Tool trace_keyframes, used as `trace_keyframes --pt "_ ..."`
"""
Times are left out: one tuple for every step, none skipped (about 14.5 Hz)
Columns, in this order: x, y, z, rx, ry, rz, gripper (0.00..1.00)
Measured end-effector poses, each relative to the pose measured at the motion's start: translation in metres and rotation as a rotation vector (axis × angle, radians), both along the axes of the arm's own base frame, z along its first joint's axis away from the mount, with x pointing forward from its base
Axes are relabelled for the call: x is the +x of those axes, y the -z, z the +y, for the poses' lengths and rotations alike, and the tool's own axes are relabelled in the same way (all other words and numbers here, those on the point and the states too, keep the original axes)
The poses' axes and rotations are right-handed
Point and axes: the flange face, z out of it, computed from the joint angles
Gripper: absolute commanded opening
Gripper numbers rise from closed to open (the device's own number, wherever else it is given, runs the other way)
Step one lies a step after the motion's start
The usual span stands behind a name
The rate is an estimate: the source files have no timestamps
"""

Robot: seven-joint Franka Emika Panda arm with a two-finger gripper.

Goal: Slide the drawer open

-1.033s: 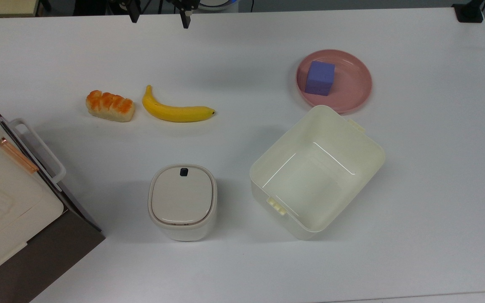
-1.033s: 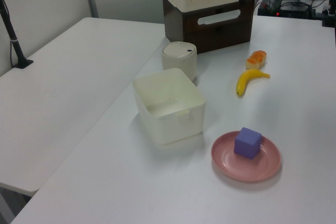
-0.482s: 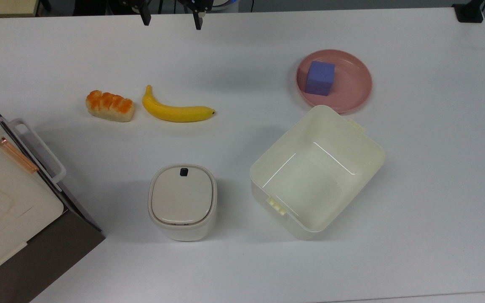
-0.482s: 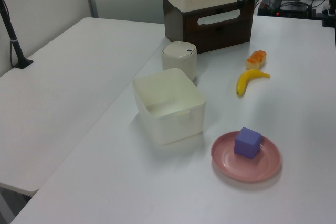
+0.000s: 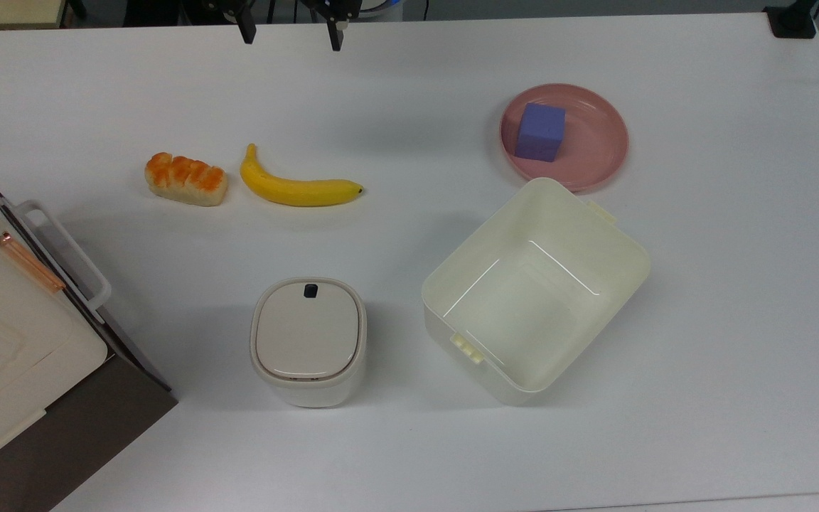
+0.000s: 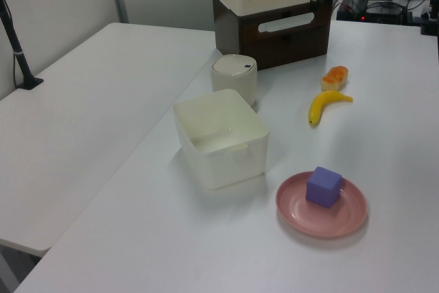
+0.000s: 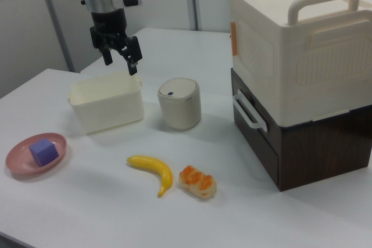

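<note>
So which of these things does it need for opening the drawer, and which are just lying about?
Needed:
drawer
handle
gripper, open

Lying about:
banana
bread
bin
lidded container
plate with purple cube
cream box above the drawer

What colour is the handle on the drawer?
White. The handle is a loop bar on the dark brown drawer front, clearest in the right view.
</note>
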Motion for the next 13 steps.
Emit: trace_keyframes --pt "0.0002 0.0003 0.0003 0.000 0.000 0.001 1.00" --pt "0.0003 0.0005 0.0003 0.000 0.006 0.001 1.00" --pt "0.0004 0.0007 0.0003 0.001 0.020 0.002 1.00" --pt "0.0005 0.0010 0.0003 0.001 0.031 0.004 1.00" --pt "0.0007 0.0014 0.0002 -0.001 0.039 0.005 1.00" --pt "0.0018 0.0032 0.0034 -0.004 0.037 0.009 1.00" --pt "0.0024 0.0044 0.0058 -0.005 0.033 0.011 1.00" --pt "0.0027 0.0049 0.0068 -0.005 0.031 0.011 1.00" --pt "0.0028 0.0050 0.0069 -0.005 0.031 0.012 1.00" --pt "0.0029 0.0051 0.0069 -0.005 0.031 0.012 1.00" --pt "0.0029 0.0051 0.0069 -0.005 0.031 0.012 1.00" --pt "0.0029 0.0052 0.0068 -0.005 0.031 0.012 1.00" --pt "0.0029 0.0052 0.0068 -0.005 0.031 0.012 1.00"
